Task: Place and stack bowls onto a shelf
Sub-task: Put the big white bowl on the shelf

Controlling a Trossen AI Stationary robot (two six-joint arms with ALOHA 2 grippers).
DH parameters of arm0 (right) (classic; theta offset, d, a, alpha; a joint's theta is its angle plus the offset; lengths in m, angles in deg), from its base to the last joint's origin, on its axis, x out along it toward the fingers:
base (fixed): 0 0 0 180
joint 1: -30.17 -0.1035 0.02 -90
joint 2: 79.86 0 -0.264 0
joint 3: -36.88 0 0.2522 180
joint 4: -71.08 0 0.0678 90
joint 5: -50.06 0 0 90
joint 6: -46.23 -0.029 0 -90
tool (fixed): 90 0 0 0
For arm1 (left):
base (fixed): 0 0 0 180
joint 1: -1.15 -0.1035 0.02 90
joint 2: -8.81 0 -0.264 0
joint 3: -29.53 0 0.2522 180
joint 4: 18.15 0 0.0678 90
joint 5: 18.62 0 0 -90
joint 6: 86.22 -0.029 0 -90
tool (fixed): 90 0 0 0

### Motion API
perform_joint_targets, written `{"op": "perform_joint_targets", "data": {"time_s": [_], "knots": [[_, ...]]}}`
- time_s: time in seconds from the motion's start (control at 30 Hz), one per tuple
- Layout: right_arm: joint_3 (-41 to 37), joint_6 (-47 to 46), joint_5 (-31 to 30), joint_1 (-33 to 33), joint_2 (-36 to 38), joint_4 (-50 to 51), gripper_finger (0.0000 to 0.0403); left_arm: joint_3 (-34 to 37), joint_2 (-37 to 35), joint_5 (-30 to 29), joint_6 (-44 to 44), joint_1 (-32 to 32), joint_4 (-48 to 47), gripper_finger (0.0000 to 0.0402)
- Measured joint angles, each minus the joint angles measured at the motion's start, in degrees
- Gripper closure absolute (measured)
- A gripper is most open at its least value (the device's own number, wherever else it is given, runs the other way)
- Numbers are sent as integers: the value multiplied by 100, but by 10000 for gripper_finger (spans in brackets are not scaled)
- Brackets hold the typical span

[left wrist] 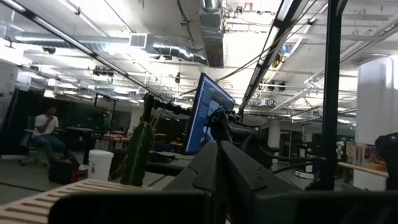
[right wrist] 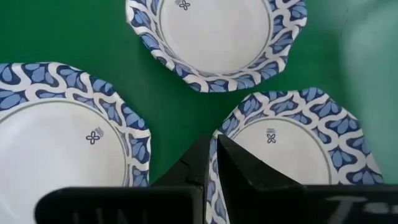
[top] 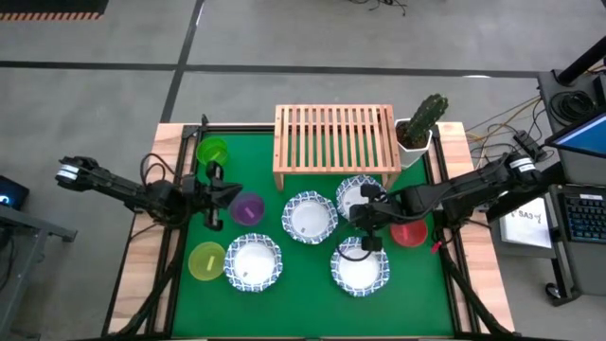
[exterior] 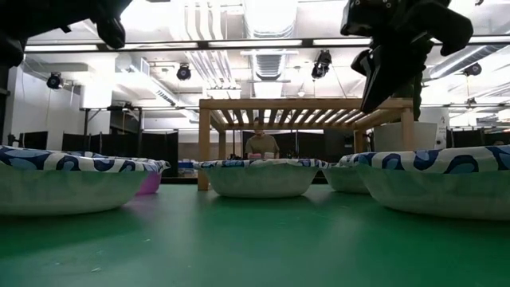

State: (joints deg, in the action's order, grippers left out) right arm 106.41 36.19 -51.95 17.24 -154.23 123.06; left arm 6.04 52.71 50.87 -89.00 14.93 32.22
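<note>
Both pincers were closed and empty, right pincer (top: 367, 225) mid-frame above the patterned bowls (top: 310, 217), prob. lining up a rim grab; left pincer (top: 214, 196) left-centre, waiting; shelf (top: 335, 142) was bare.

Four white bowls with blue patterned rims (top: 310, 217) upright, empty, on green mat, front of shelf. Green bowl (top: 212, 151), purple bowl (top: 248, 207), yellow bowl (top: 206, 260) at left; red bowl (top: 410, 232) at right. Light-wood slatted shelf (top: 335, 140) at rear, top bare.
</note>
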Motion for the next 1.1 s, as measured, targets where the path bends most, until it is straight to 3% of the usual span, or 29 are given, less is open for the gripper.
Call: {"op": "perform_joint_targets", "data": {"time_s": [0.63,0.93,1.1], "knots": [[0,-35,-119,27,-6,-177,376,-1,-29,-6,-319,0,36,400],[0,-268,-157,59,-8,-296,287,-1,-29,-17,-576,0,34,400],[-2,-965,-145,59,-8,-297,245,-1,-29,-17,-577,0,33,400]]}}
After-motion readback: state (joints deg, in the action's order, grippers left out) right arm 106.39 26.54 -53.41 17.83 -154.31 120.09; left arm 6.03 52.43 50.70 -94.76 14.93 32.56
